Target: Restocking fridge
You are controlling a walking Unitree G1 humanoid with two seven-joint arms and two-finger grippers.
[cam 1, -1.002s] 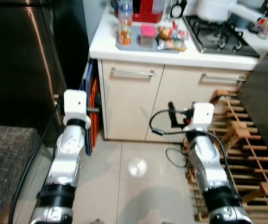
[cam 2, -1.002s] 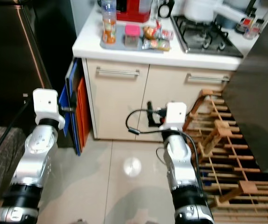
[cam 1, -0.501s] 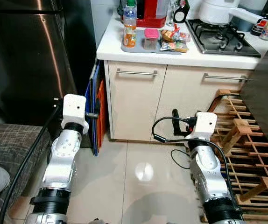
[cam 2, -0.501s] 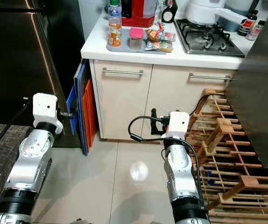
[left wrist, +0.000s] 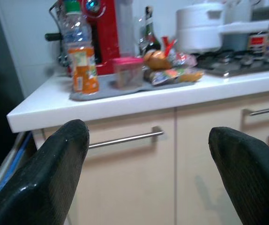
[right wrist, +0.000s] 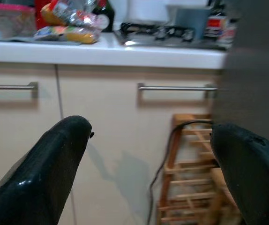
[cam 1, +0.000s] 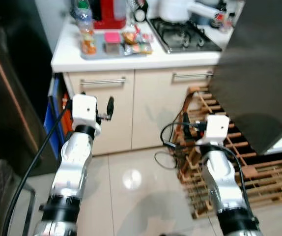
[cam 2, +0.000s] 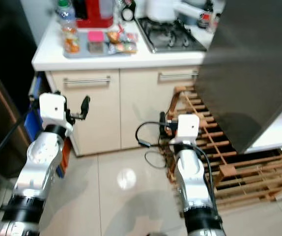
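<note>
Facing the cream cabinets (cam 1: 146,108), the left pincer (left wrist: 148,178) and right pincer (right wrist: 148,178) hover spread and empty below the counter (left wrist: 125,101) holding a grey tray (left wrist: 125,86) of groceries.

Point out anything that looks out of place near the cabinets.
A wooden slatted rack stands upright on the floor by the right-hand cabinet, with a black cable looped loose in front of it. The tray of groceries on the counter looks orderly.
</note>
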